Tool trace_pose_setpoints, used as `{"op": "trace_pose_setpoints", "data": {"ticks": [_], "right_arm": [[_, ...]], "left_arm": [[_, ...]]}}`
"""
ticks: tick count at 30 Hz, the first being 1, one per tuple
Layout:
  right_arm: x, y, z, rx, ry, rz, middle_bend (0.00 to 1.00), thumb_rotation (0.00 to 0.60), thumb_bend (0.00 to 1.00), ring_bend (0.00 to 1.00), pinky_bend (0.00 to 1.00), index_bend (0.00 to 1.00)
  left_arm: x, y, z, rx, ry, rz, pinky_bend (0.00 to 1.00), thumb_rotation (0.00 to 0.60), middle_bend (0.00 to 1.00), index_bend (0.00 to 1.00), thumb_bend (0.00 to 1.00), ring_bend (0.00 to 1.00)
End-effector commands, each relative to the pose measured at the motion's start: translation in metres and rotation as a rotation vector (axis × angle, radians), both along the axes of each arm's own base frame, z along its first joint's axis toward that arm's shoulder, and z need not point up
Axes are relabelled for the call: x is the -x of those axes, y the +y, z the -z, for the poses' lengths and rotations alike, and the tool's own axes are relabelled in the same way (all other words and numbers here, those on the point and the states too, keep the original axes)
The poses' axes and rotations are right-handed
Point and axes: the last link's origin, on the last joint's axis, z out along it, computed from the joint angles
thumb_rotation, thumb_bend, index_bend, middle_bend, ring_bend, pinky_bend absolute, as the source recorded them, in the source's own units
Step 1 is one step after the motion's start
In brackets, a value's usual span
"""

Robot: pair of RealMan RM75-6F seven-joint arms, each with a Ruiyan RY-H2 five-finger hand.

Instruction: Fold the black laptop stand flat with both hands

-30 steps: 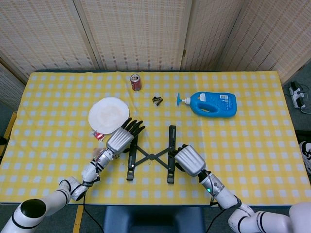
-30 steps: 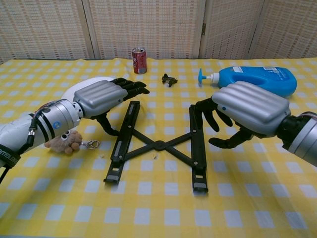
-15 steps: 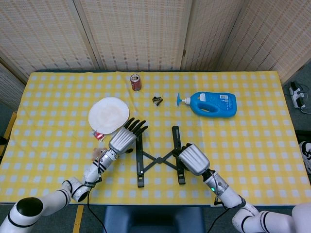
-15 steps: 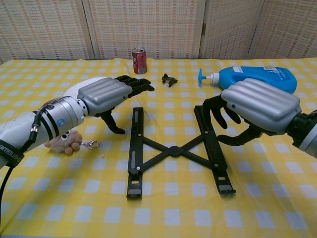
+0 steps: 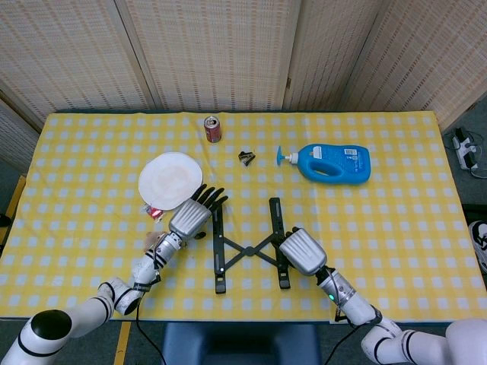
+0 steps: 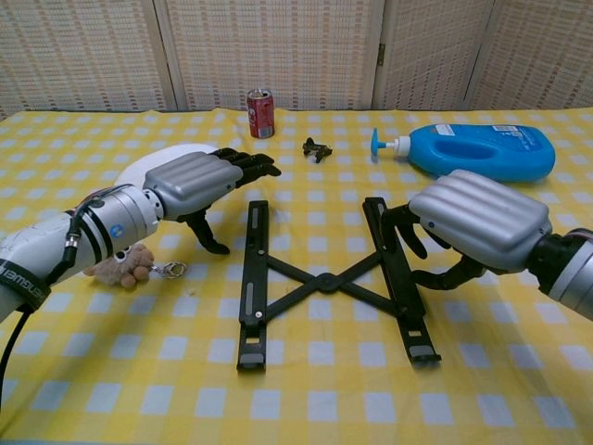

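Observation:
The black laptop stand (image 5: 247,247) (image 6: 324,278) lies on the yellow checked table, its two rails spread apart and joined by a crossed brace. My left hand (image 5: 190,217) (image 6: 190,181) hovers just left of the left rail's far end, fingers stretched out and thumb pointing down, holding nothing. My right hand (image 5: 303,251) (image 6: 477,218) sits at the outer side of the right rail. Its fingers curl down beside that rail. The frames do not show whether they touch it.
A white plate (image 5: 170,179) (image 6: 148,169) and a small plush keychain (image 6: 125,264) lie left of my left hand. Further back stand a red can (image 5: 212,129) (image 6: 260,113), a black clip (image 5: 246,157) (image 6: 318,147) and a blue bottle (image 5: 331,162) (image 6: 482,151).
Over the second the stand slid right and turned a little. Since half a second ago it lies still, my left hand hardly moved and my right hand sank lower.

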Motion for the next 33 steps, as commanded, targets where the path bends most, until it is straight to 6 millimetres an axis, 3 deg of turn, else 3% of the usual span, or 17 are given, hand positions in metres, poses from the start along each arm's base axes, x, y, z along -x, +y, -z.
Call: {"op": "trace_pose_setpoints", "data": {"ticks": [1,14,18,33], "right_arm": [[0.005,0.001,0.007,-0.006,0.018,-0.003,0.65,0.600,0.31,0.69,0.65,0.50],[0.019,0.000,0.002,0.017,0.038,-0.008,0.65,0.600,0.30,0.69,0.65,0.50],[0.024,-0.002,0.004,0.021,0.046,0.001,0.65,0.600,0.24,0.69,0.65,0.50],[0.019,-0.001,0.019,0.027,0.035,-0.035,0.65,0.600,0.24,0.69,0.65,0.50]], "left_arm": [[-0.002,-0.001,0.002,0.005,-0.004,0.002,0.00,0.600,0.00,0.00,0.15,0.00],[-0.001,-0.003,0.003,0.010,-0.011,-0.005,0.00,0.600,0.00,0.00,0.15,0.00],[0.000,-0.004,0.003,0.010,-0.012,-0.003,0.00,0.600,0.00,0.00,0.15,0.00],[-0.002,-0.006,0.006,0.021,-0.019,-0.002,0.00,0.600,0.00,0.00,0.15,0.00]]}}
